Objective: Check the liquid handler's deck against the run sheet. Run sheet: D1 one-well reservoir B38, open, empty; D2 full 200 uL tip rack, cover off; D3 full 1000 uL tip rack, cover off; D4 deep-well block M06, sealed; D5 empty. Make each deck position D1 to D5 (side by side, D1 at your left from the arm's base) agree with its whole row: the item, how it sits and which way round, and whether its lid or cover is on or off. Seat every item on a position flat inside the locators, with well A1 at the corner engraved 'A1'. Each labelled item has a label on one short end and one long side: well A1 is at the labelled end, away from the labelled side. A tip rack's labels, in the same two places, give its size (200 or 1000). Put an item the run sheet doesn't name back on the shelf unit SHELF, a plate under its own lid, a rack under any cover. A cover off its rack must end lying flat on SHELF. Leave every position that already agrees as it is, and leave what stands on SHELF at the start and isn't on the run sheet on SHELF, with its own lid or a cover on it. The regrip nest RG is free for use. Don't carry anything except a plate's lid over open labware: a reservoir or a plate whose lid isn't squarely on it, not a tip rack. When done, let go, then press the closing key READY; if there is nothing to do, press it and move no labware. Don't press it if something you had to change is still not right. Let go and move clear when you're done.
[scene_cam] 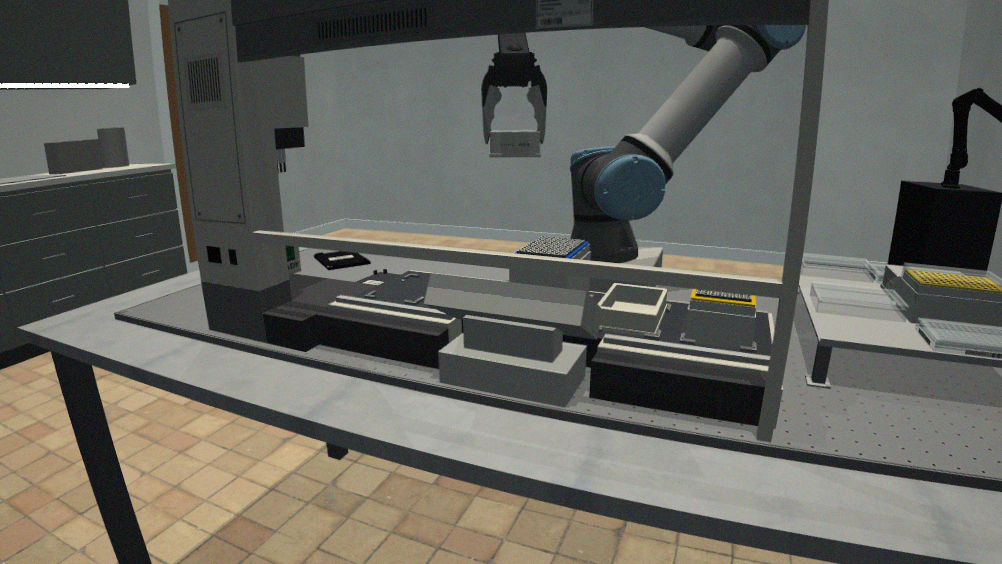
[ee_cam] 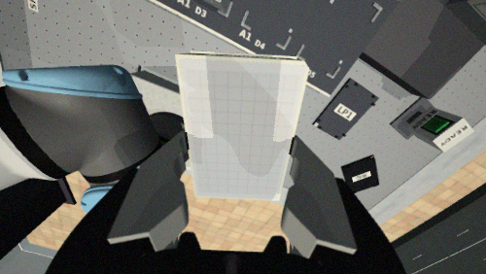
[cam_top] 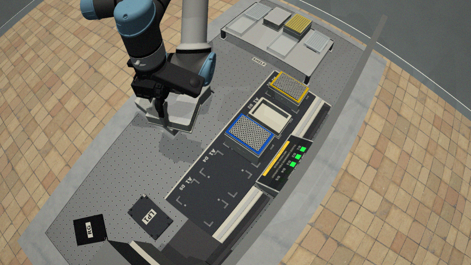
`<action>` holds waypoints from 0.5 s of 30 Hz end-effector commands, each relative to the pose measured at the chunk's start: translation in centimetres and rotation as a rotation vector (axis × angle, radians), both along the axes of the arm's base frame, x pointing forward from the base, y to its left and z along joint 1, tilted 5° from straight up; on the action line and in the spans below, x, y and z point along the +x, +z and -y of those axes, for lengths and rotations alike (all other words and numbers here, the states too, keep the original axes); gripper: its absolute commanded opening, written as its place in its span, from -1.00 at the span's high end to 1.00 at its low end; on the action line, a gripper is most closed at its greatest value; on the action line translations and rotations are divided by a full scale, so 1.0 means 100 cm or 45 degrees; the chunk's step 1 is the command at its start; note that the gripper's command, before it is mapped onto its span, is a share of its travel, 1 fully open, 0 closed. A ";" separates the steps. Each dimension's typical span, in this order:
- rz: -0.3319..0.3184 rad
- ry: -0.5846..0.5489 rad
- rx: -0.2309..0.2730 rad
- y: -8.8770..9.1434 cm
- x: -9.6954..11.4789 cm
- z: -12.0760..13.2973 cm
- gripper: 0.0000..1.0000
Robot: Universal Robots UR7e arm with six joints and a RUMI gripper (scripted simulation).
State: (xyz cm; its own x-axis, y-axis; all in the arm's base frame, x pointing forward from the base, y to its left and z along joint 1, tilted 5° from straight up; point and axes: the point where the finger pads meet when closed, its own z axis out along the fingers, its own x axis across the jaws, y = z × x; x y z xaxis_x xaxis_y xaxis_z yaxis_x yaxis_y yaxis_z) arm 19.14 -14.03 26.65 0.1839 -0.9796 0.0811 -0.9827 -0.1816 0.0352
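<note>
My gripper [scene_cam: 513,136] is shut on a pale deep-well block [scene_cam: 514,143] and holds it high above the table, near the arm's base, on the arm's side of the deck. In the wrist view the block [ee_cam: 241,123] sits between the fingers, and a faint grid shows through its flat top. On the deck, a yellow-rimmed tip rack [cam_top: 289,86] stands uncovered at D1. An open cream reservoir [cam_top: 269,115] stands at D2. A blue-rimmed tip rack [cam_top: 249,134] stands uncovered at D3. D4 [cam_top: 227,167] and D5 [cam_top: 202,200] hold nothing.
SHELF [cam_top: 279,31] holds clear covers, a grey block, a yellow-topped rack [cam_top: 297,24] and flat plates. The LP1 pad [cam_top: 150,216] and the RG nest [cam_top: 91,227] lie at the table's near end. The READY key [ee_cam: 437,127] shows in the wrist view. The handler's frame bar [scene_cam: 518,259] crosses over the deck.
</note>
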 end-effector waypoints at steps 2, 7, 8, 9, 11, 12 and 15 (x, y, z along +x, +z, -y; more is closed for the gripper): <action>0.001 0.098 0.004 0.000 0.000 0.000 1.00; -0.005 0.174 0.005 0.000 0.000 0.000 1.00; -0.007 0.200 0.006 0.000 0.000 0.000 1.00; -0.010 0.225 0.006 0.000 0.000 0.000 1.00; -0.014 0.276 0.007 0.000 0.000 0.000 1.00; -0.016 0.301 0.007 0.000 0.000 0.000 1.00; -0.023 0.377 0.009 0.000 0.000 0.000 1.00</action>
State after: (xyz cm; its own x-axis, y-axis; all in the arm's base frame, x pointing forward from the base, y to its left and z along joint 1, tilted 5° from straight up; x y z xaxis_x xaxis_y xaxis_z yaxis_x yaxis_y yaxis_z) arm 19.14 -14.03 26.65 0.3782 -0.9229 0.0723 -0.9256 -0.3755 0.0487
